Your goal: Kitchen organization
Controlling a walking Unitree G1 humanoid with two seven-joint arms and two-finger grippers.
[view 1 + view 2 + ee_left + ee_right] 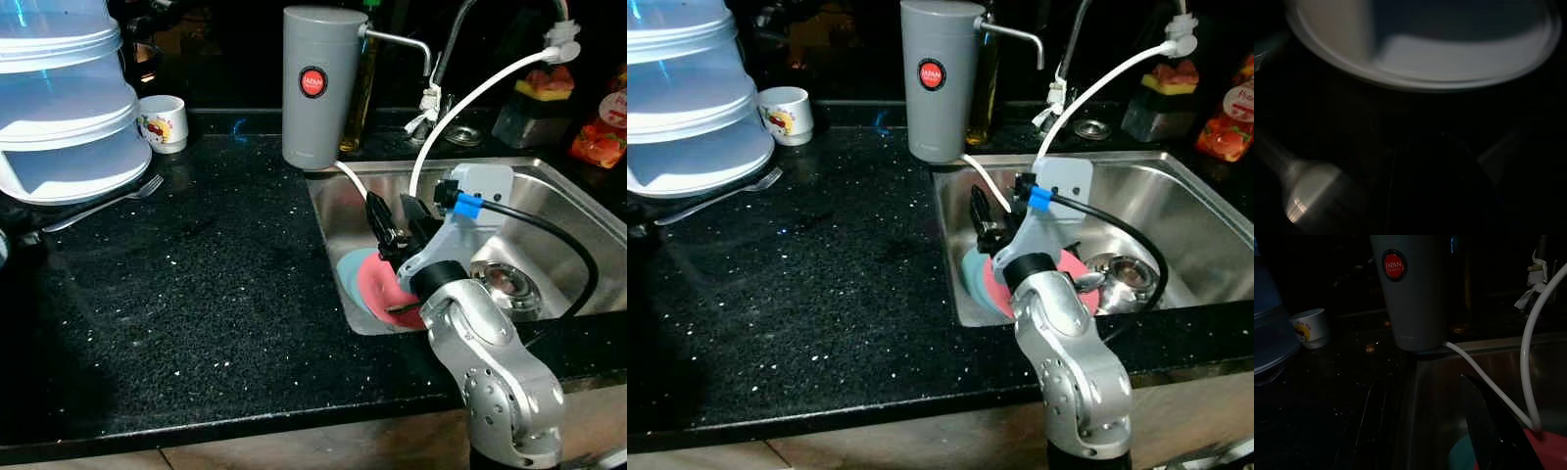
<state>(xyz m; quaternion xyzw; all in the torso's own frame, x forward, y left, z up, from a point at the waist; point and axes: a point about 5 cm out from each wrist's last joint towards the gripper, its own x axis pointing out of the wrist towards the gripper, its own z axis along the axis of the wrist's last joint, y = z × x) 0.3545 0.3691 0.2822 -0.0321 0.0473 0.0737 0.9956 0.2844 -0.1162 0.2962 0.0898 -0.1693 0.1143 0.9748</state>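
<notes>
a fork (106, 204) lies on the black counter (216, 294) beside a cup (165, 122).

A black speckled countertop (206, 294) runs across the scene, with a steel sink (578, 211) set into its right side. At the far left stands a stack of pale plastic containers (69, 108), and a fork (108, 204) lies just beside its base. A small white cup (164, 123) sits near the far edge. A tall grey canister (312, 86) stands at the sink's far left corner. In the sink lie a pink plate (380, 286) over a teal plate (349, 269)
</notes>
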